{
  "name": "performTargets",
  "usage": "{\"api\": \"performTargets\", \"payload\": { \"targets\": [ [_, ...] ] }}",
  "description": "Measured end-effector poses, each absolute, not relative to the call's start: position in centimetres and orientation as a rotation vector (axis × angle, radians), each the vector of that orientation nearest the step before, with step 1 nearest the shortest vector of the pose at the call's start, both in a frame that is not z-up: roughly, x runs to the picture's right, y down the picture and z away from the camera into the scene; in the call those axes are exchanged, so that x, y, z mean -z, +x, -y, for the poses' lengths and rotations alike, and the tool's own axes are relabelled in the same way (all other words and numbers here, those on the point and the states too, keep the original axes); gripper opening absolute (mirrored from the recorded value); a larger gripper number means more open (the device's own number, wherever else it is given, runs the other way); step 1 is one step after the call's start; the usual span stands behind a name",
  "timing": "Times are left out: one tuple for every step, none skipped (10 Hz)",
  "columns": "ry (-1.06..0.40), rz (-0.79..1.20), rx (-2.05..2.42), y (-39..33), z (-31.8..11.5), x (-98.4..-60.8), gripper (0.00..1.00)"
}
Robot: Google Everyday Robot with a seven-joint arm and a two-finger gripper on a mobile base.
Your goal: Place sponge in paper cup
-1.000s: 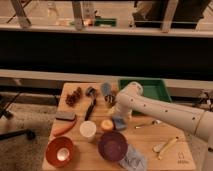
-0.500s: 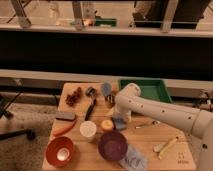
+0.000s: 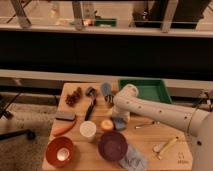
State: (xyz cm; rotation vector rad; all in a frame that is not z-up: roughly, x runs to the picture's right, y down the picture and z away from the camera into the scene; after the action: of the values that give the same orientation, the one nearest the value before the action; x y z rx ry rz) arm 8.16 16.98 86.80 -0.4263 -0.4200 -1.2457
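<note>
ok so the wooden table (image 3: 150, 137) is packed with stuff and the task is barely started as far as i can see. the big white arm (image 3: 155, 111) reaches in from the right, past the green tray (image 3: 150, 90), and bends down toward the middle of the table. in front of it there's the dark purple bowl (image 3: 112, 146), the orange bowl (image 3: 60, 151) off at the front left, and a crumpled grey-blue cloth (image 3: 133, 160) at the front edge, none of which matter here. the paper cup (image 3: 88, 130) stands upright between the two bowls and a bit behind them, and it looks empty, nothing blue in it. the sponge (image 3: 119, 124) is on the table just behind the purple bowl, right next to a small orange fruit (image 3: 106, 125) and a short way right of the cup. the gripper (image 3: 120, 116) is right down on top of the sponge, mostly hidden by the wrist, and honestly i can't tell if it has clamped the sponge or is only sitting over it. so: reach done, grab maybe in progress, lift and carry over to the cup and drop all left to do. versus a second ago almost nothing differs, the arm sits in nearly the same pose, maybe nudged a hair left, and sponge and cup are right where they were.
</note>
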Motion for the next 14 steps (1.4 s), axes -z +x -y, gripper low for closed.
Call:
{"api": "performTargets", "payload": {
  "targets": [
    [-0.427,0.419,1.244,8.1,-17.0,-86.9,0.51],
    [-0.429,0.417,1.241,8.2,-17.1,-86.9,0.41],
    [-0.429,0.416,1.237,8.3,-17.0,-86.9,0.31],
    [-0.429,0.415,1.235,8.2,-17.0,-87.0,0.2],
    [-0.429,0.415,1.234,8.2,-16.9,-86.9,0.11],
    [-0.433,0.414,1.23,8.2,-16.7,-86.8,0.02],
    [-0.437,0.414,1.222,8.2,-16.5,-86.6,0.0],
    [-0.438,0.414,1.213,8.3,-16.2,-86.3,0.0],
    [-0.435,0.415,1.205,8.2,-15.9,-86.0,0.0],
    [-0.432,0.416,1.194,8.2,-15.3,-85.5,0.0],
    [-0.43,0.415,1.183,8.2,-14.8,-85.0,0.0],
    [-0.428,0.414,1.175,8.2,-14.5,-84.6,0.0],
    [-0.422,0.413,1.169,8.1,-14.1,-84.1,0.0],
    [-0.418,0.414,1.165,8.0,-13.8,-83.7,0.0]
  ]
}}
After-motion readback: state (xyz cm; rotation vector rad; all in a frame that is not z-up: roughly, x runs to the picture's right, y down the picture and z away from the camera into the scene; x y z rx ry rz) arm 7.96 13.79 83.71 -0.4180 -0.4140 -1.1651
